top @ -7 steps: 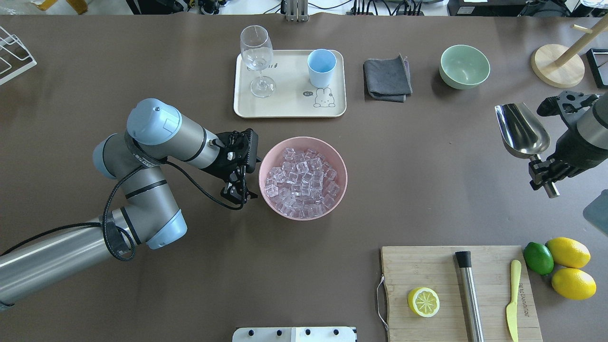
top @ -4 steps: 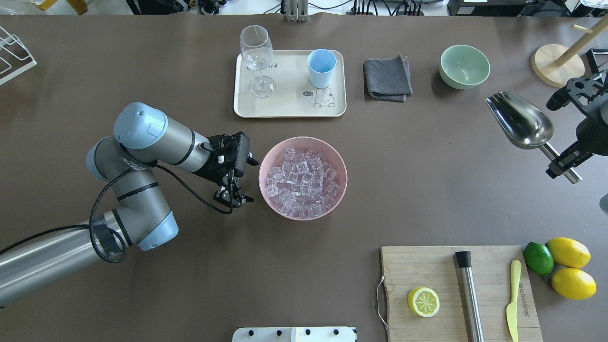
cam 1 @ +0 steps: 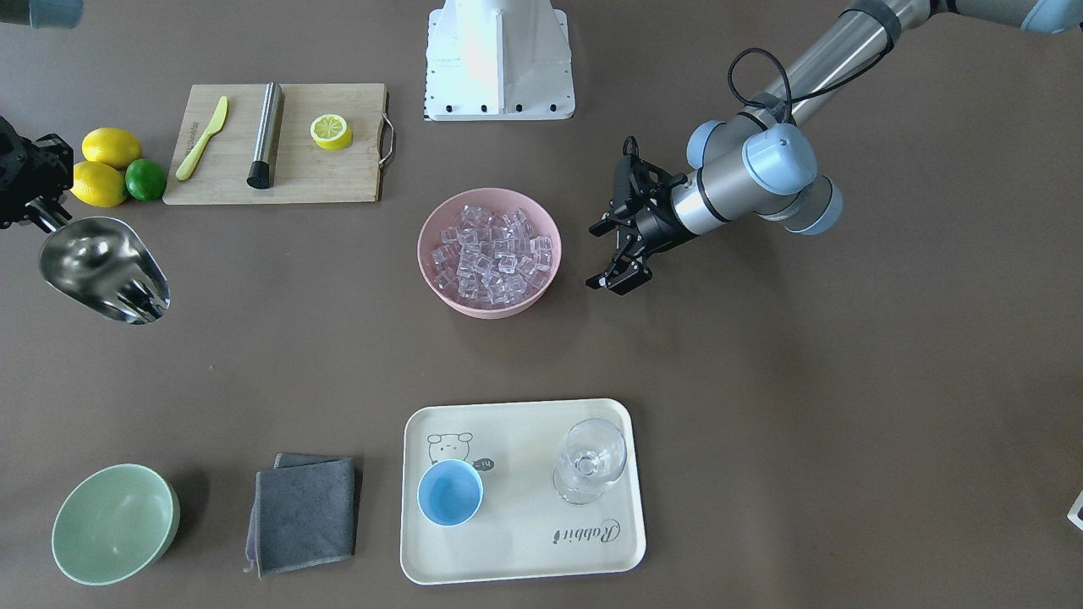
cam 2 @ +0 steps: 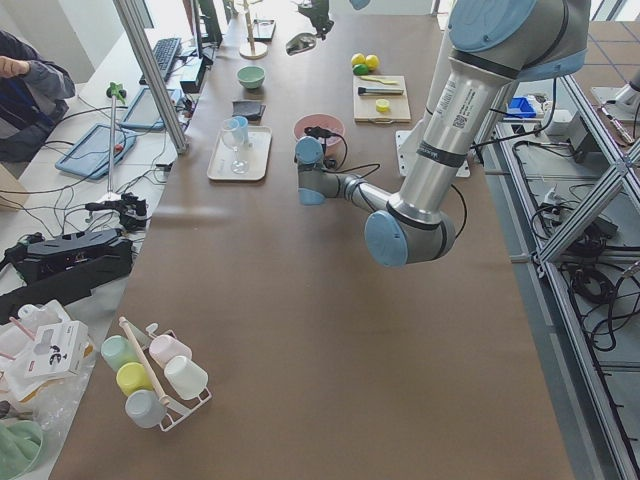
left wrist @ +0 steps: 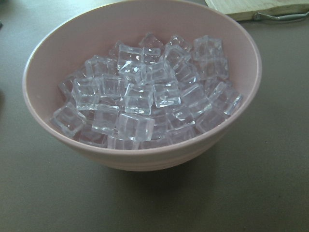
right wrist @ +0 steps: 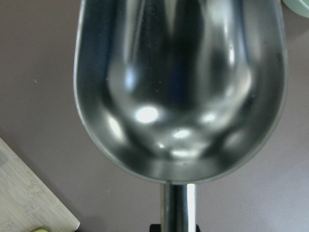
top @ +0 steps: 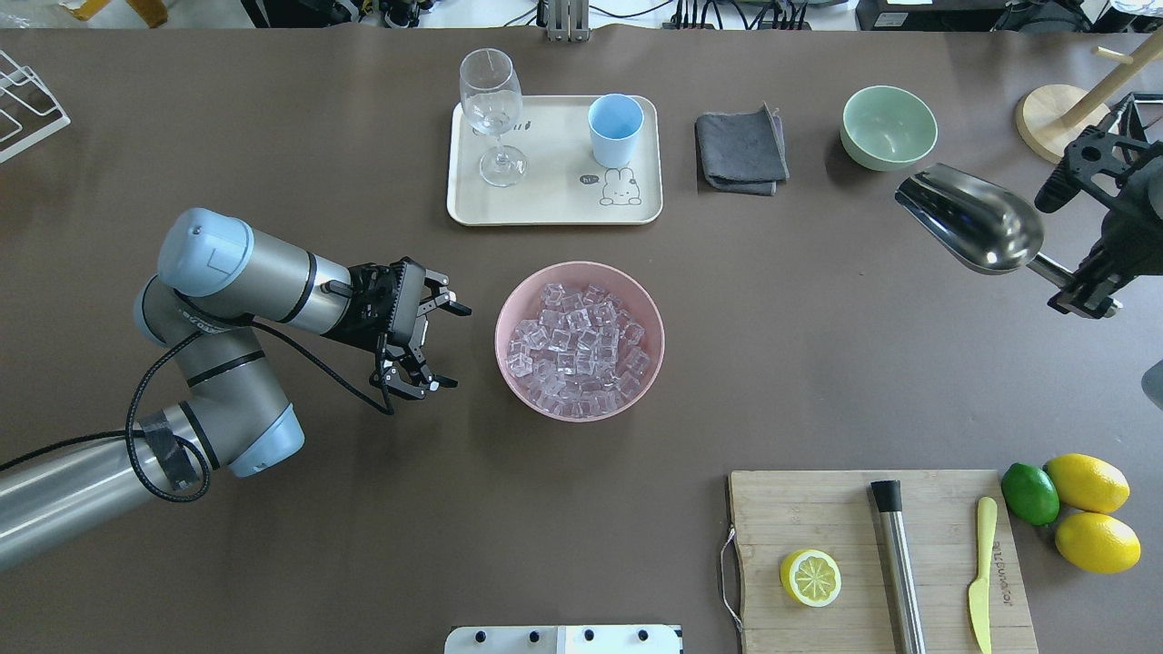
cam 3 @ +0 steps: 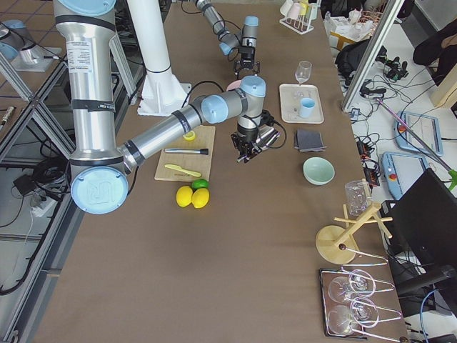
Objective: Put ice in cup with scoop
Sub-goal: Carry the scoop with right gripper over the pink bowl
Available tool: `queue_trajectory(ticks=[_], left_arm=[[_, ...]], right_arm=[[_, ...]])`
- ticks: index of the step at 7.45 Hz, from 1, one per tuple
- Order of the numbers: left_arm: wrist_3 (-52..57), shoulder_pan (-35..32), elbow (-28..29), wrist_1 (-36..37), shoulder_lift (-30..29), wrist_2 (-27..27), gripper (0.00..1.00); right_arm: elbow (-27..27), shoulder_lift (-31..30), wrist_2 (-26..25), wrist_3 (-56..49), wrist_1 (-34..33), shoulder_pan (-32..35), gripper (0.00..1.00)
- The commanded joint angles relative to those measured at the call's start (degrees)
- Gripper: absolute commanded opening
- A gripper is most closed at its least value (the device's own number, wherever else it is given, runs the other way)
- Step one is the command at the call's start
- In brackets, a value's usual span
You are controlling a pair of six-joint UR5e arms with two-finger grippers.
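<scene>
The ice [top: 579, 341] is a heap of clear cubes in a pink bowl [top: 499, 338] at the table's middle. It fills the left wrist view [left wrist: 145, 96]. The light-blue cup [top: 615, 129] stands upright and empty on a cream tray [top: 545, 204] beyond the bowl. My right gripper [top: 1086, 292] is shut on the handle of the steel scoop [top: 972, 222]. It holds the scoop in the air at the far right, mouth toward the bowl. The scoop's trough [right wrist: 178, 87] is empty. My left gripper [top: 443, 347] is open and empty, level with the bowl, a short gap to its left.
A stemmed glass [top: 492, 113] stands on the tray beside the cup. A grey cloth [top: 740, 150] and a pale green bowl [top: 888, 127] lie near the scoop. A cutting board [top: 818, 518] holds a lemon half, a steel cylinder and a yellow knife. Lemons and a lime [top: 1029, 491] lie beside it.
My left gripper has drawn back to the left from the bowl's rim and turned to face it. My right gripper has swung the scoop round so that its mouth points left.
</scene>
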Motion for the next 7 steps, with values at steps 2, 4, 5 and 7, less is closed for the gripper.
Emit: queue_trajectory(ticks=[2,4,5,7], left_arm=[[-5.62,-0.12,5.53,-7.35,-1.70,3.53,0.99],[-10.20,0.84,6.95,-8.15,-2.86,3.63,0.99],[-10.46,1.98,7.05,-8.24,-3.90,4.32,0.99],[-12.65,4.36,7.22,-14.28,-3.65,8.37,0.99]], right_arm=[[3.22,12.42,-7.96,-6.72,-17.36,-6.51,0.00],[4.71,13.24,-7.88,-8.22,-19.52,-6.60,0.00],[5.42,14.90,-8.06,-8.92,-22.58,-7.65,0.00],[4.73,21.47,-14.79,-12.70,-30.31,-12.81,0.00]])
